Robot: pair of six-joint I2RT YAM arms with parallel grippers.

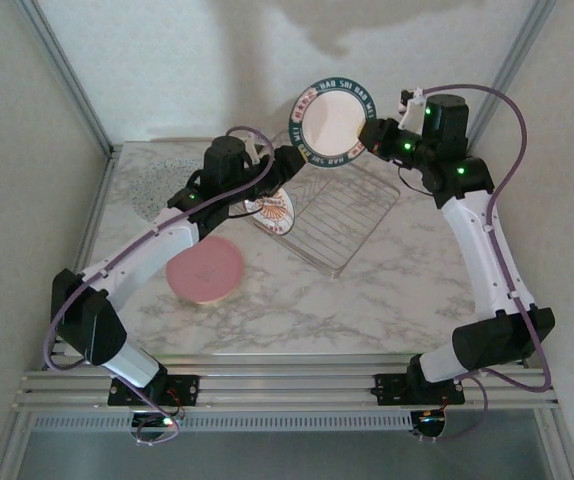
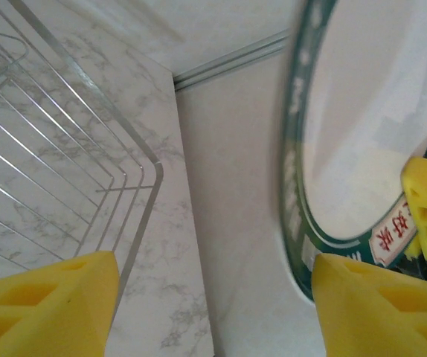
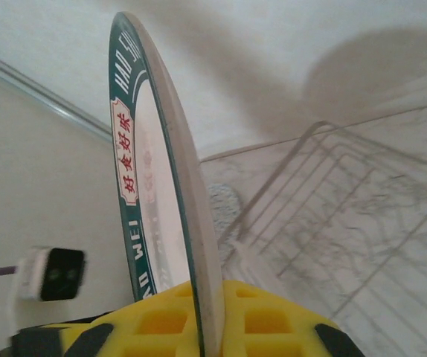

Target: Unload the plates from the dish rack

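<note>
My right gripper (image 1: 375, 136) is shut on the rim of the small dark-green-rimmed white plate (image 1: 333, 124), holding it upright in the air above the dish rack (image 1: 352, 215). In the right wrist view the plate (image 3: 161, 178) stands edge-on between the yellow pads (image 3: 210, 323). My left gripper (image 1: 289, 163) sits just left of this plate, open, with its pads (image 2: 42, 305) wide apart and nothing between them; the plate (image 2: 362, 126) is to the right of them. The small sunburst plate (image 1: 272, 212) leans at the rack's left end. The pink plate (image 1: 205, 268) lies on the table.
A speckled plate (image 1: 157, 180) lies flat at the table's back left. The wire rack (image 2: 50, 149) runs diagonally across the marble tabletop (image 1: 387, 290). Walls close in behind and on both sides.
</note>
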